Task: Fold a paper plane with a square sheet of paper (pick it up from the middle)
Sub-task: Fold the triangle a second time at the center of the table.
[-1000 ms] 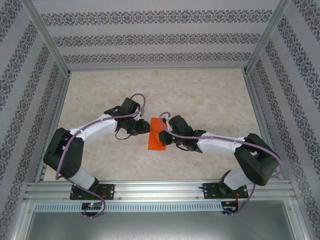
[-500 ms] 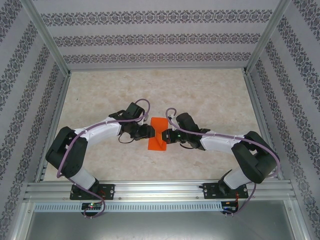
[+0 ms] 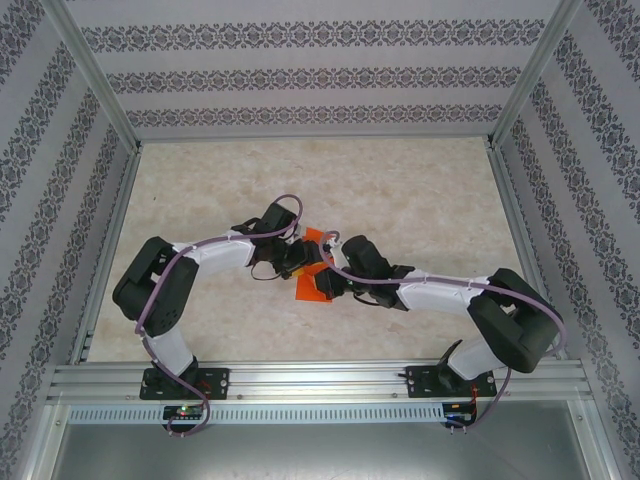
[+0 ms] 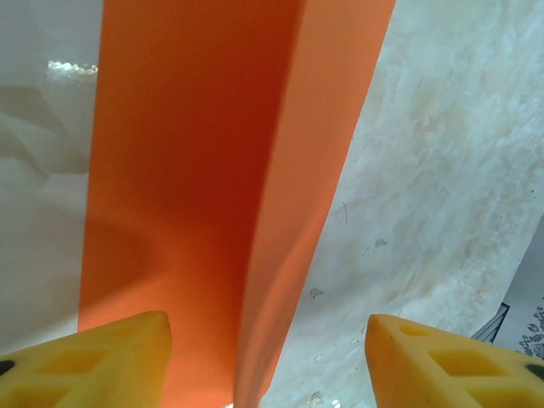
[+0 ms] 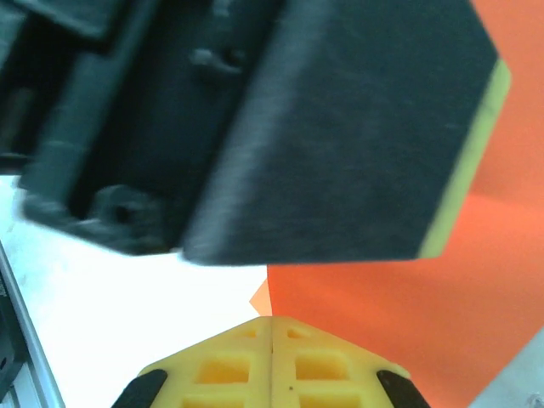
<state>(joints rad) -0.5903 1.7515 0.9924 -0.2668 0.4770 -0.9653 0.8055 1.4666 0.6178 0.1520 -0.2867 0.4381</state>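
My right claw (image 5: 272, 327) is clenched on the square sheet of paper (image 4: 187, 170), which is half folded. My left claw (image 4: 265, 331) stands released astride its crease. Next, I think, I must squeeze that crease sharp.

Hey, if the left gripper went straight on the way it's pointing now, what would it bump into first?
The orange paper. It lies straight ahead of the open left gripper, reaching in between its fingers, though how near it is stays unclear.

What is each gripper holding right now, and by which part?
The right gripper, shut, seems to pinch the orange sheet near one edge. The left gripper is open astride the sheet's crease, holding nothing.
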